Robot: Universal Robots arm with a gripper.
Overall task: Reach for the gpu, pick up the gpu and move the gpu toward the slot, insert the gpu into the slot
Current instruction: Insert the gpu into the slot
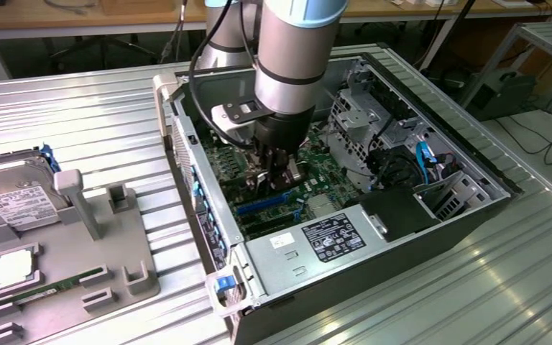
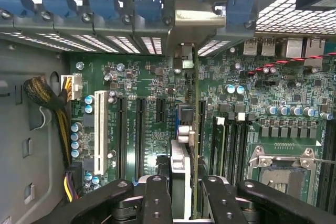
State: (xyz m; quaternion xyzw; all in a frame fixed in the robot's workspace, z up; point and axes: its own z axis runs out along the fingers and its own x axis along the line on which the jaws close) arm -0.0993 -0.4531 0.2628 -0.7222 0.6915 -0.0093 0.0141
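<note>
In the exterior view the end effector (image 1: 276, 178) is down inside the open computer case (image 1: 448, 223), which lies on its side on the ribbed metal table (image 1: 94, 122). The dark gpu (image 1: 293, 176) hangs between its fingers, close over the green motherboard (image 1: 226, 164). The blue slot (image 1: 256, 206) shows just below the fingertips, toward the exterior view's left. From here I cannot tell whether the card's lower edge is in it. The wrist view looks along the card: the two black fingers (image 2: 157, 198) are partly closed, pressing on either face of the gpu (image 2: 195, 129). The card stands on edge straight ahead of them, and its silver bracket (image 2: 199, 19) reaches the case's rear wall among the blue clips (image 2: 149, 3). On one side of the card lies the square processor socket (image 2: 283, 169), on the other the long black connectors (image 2: 121, 135). Well away from the end effector, at the exterior view's left, a grey holder (image 1: 113, 244) carries a hard drive (image 1: 17, 198) and a memory stick (image 1: 51, 289).
</note>
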